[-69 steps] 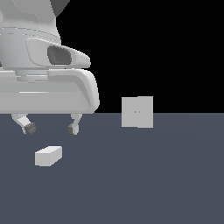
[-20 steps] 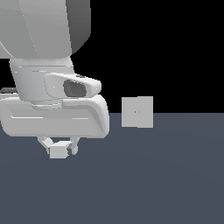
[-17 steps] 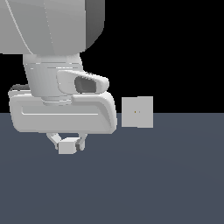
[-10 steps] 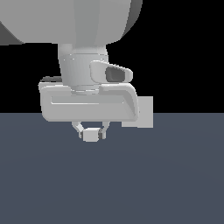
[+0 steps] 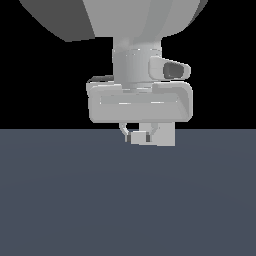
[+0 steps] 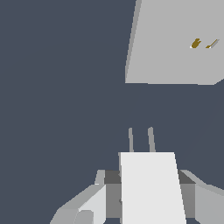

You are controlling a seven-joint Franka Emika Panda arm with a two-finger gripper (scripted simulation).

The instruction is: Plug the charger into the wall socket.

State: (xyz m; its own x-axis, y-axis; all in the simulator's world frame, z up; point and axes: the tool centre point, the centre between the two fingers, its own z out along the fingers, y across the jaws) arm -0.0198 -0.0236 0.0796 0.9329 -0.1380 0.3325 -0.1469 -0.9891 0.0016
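In the exterior view my tool [image 5: 139, 134] sits at centre frame, just above the line where the dark surface [image 5: 125, 200] meets the black background, clenched on the charger [image 5: 140, 138]. The block is pinched between the two fingers and lifted clear of the surface. Just to the exterior view's right of it, a pale corner of the wall socket [image 5: 167, 136] pokes out from under the hand; the rest of the plate is hidden behind the arm.

The wrist view is the one I would steer by. The charger [image 6: 151, 188] fills the lower middle of that picture with its two thin prongs [image 6: 141, 139] pointing ahead, and the wall socket [image 6: 175, 41] stands in the upper right, its small yellowish slots [image 6: 202, 43] well off the line of the prongs.

So I judge the carry is done and alignment is the job now. I would slide sideways until the slots sit dead ahead of the prongs, keep the block square to the plate, then push straight in slowly, without loosening my grip.
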